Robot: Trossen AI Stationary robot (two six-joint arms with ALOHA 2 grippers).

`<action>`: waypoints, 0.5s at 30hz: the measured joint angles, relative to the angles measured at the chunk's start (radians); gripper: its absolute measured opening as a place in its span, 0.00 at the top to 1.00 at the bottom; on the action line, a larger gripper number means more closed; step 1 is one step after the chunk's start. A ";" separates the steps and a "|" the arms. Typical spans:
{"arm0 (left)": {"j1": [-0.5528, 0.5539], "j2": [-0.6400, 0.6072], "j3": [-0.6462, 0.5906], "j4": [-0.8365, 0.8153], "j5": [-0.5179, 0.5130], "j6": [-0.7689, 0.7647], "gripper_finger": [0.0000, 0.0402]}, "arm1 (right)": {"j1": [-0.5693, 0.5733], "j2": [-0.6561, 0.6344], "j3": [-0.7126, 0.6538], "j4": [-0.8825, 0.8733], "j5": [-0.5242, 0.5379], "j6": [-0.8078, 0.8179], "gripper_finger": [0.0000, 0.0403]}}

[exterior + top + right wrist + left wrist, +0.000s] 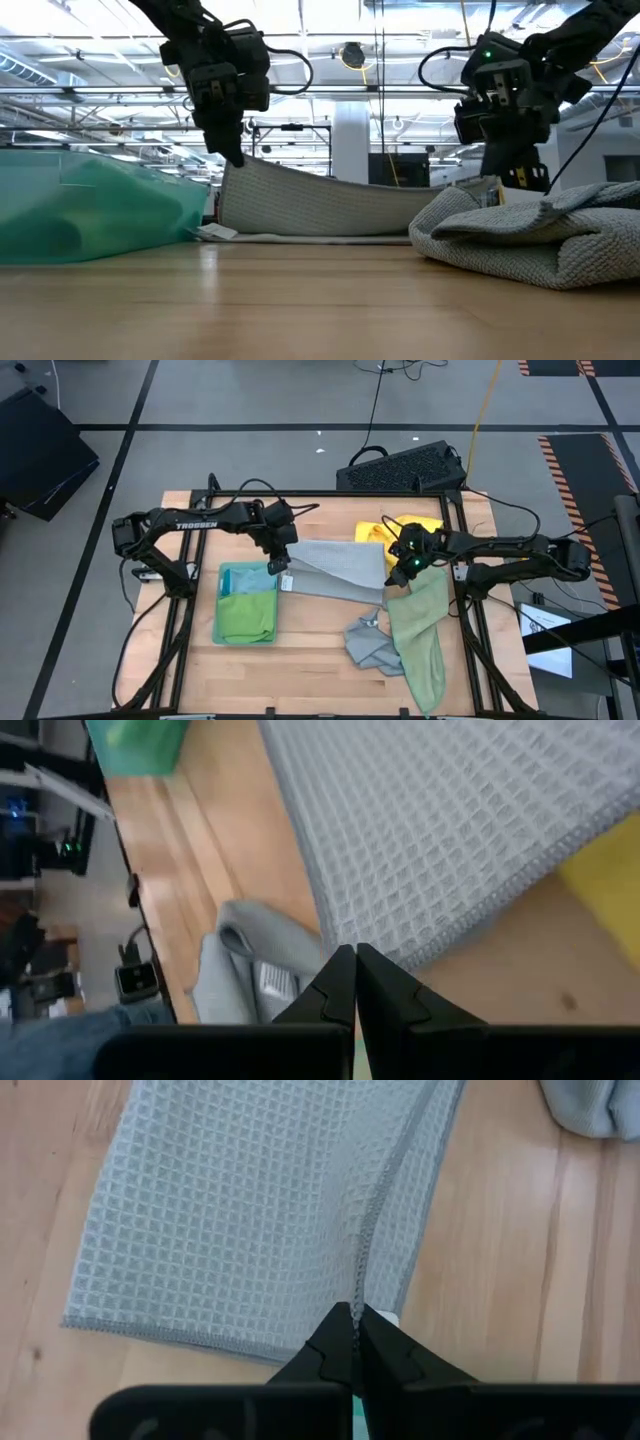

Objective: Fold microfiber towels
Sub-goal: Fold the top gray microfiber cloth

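Observation:
A grey waffle-weave towel (335,567) lies across the middle of the table, between my two grippers. My left gripper (281,565) is shut on its left end and my right gripper (401,568) on its right end. In the low view the towel (320,205) stands as a sagging wall, higher at the left, with its lower part on the table. To the left, a pale blue towel (248,581) and a bright green one (247,618) lie side by side in a teal tray. My left gripper pinches the grey towel's stitched edge (358,1285) between its two shut fingers, slanting down from the far left. That corner (228,168) is lifted off the table, and the cloth sags away from it. My right gripper pinches the towel's corner (345,942) between its shut fingertips, slanting down from the right. The cloth (440,830) spreads away from the tips and is slack.
A yellow towel (375,532) lies at the far right, behind my right gripper. A pale sage towel (420,632) and a crumpled grey one (368,646) lie at the near right, and they fill the right of the low view (530,240). A black case with a handle sits beyond the far edge.

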 joint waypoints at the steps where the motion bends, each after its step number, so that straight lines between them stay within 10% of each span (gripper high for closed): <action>1: 0.000 0.000 0.000 0.000 0.000 0.008 0.99 | 0.012 0.000 -0.004 0.000 0.007 0.006 1.00; 15: -0.015 0.000 0.000 -0.002 -0.045 0.059 0.98 | 0.099 0.075 -0.012 0.058 0.022 0.038 1.00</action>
